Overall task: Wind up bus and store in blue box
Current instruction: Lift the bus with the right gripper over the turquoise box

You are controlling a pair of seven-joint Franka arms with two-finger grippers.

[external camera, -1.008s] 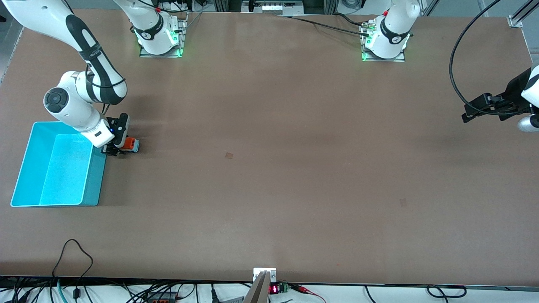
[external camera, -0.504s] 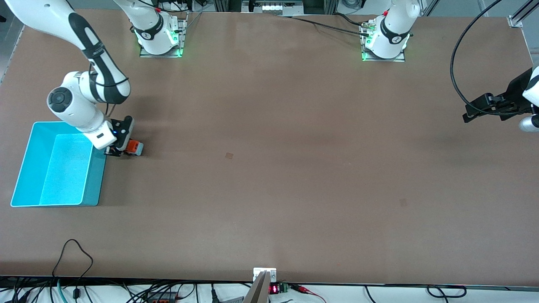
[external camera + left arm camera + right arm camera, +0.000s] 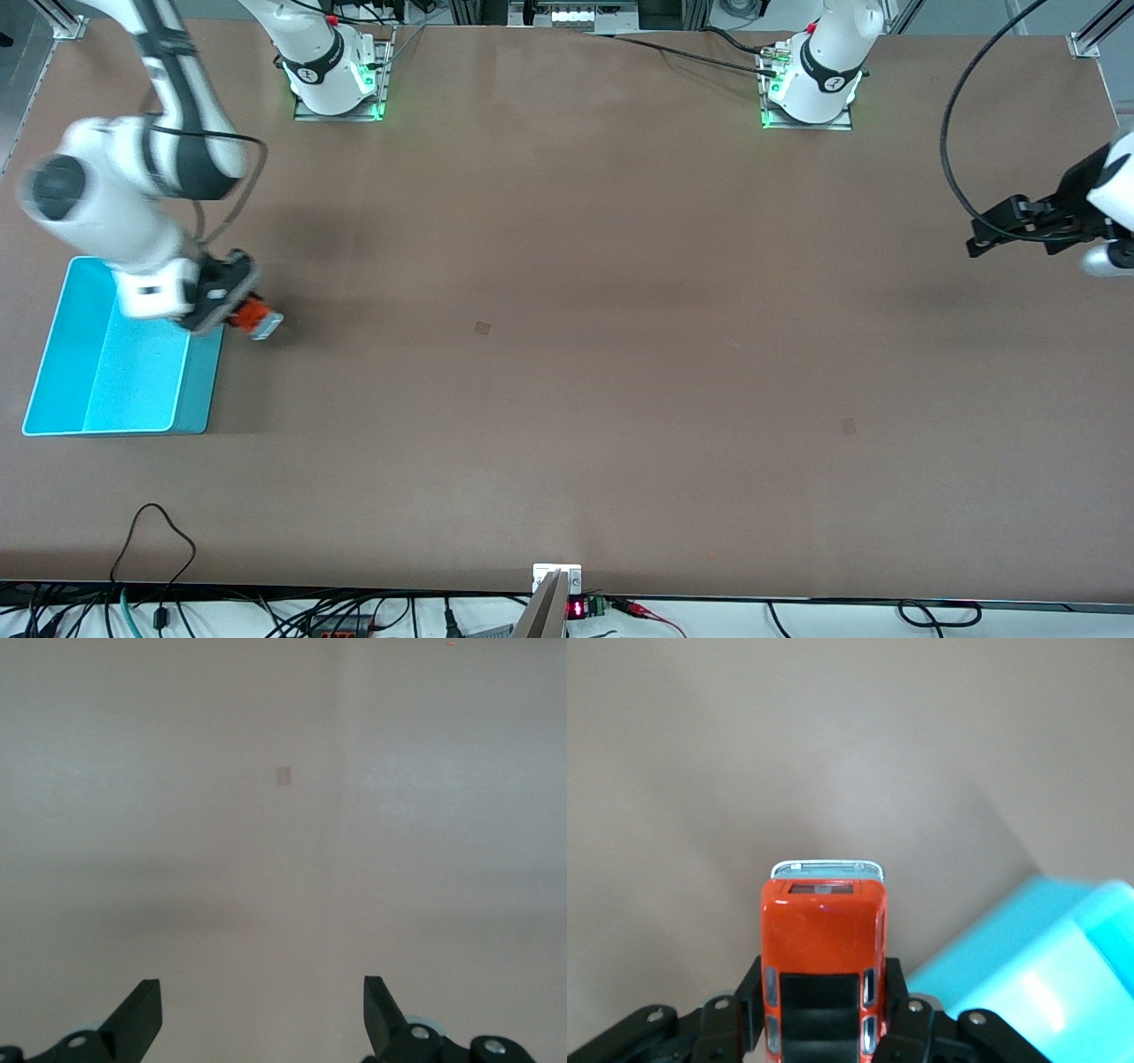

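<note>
Big brown table [image 3: 567, 354], almost bare. Bus [image 3: 254, 316] pinched tight in right claw [image 3: 232, 312], lifted just beside blue box [image 3: 53, 372], at right arm's end of table. Nose of bus sticking out past claw tips. Not in box yet; still to drop in. Winding: cannot tell. Left claw [image 3: 263, 1014] spread wide, holding nothing, waiting over table.

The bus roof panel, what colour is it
Black, set into the orange bus body; it shows best in the right wrist view, where the right gripper holds it.
</note>
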